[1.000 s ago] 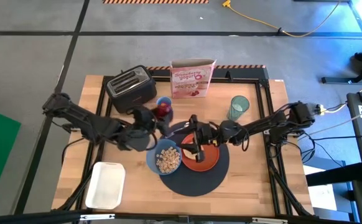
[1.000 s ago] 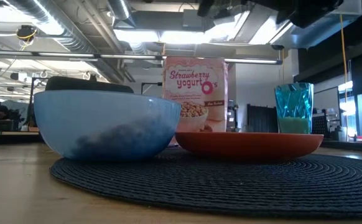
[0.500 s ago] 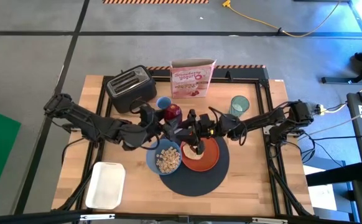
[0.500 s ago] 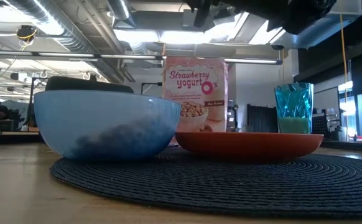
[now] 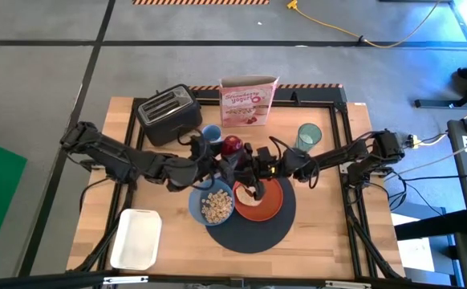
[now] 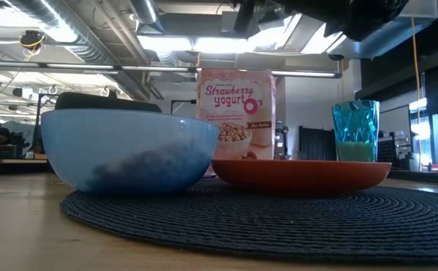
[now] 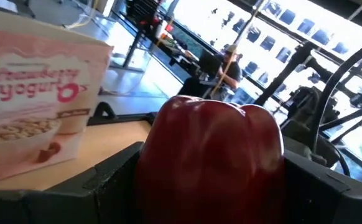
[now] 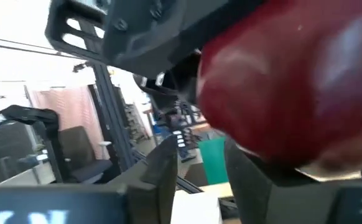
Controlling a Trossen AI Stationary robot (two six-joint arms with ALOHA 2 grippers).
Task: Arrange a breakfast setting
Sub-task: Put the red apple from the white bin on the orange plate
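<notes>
1. Nearest me, the mat (image 5: 253, 237) carries the plate (image 5: 277, 205) and, just left of the plate, the bowl (image 5: 195, 202) with cereal (image 5: 216, 205) in it. Toast (image 5: 252, 210) lies on the plate's left half, so only its right half is bare.
2. My left gripper (image 5: 229, 152) holds the apple (image 7: 212, 162) clamped between both fingers, in the air just beyond the plate's far-left rim.
3. My right gripper (image 5: 254, 178) hangs over the plate's far rim, just beside the apple. Its fingers are fairly narrow; whether they are still closing I cannot tell.
4. I judge the step in hand to be getting the apple onto the setting, maybe by passing it from one gripper to the other.
5. To do it well, I should keep the left grip firm until the apple rests on the plate or the right fingers sit square on both its sides.
6. The apple is round and smooth, so I should grip it across its widest part, or it may roll out.
7. I should set it down on the plate's bare side, clear of the toast and the bowl.
8. Beyond the plate, the cup (image 5: 306, 138) stands off the mat on the desk, and my right arm passes near it.
</notes>
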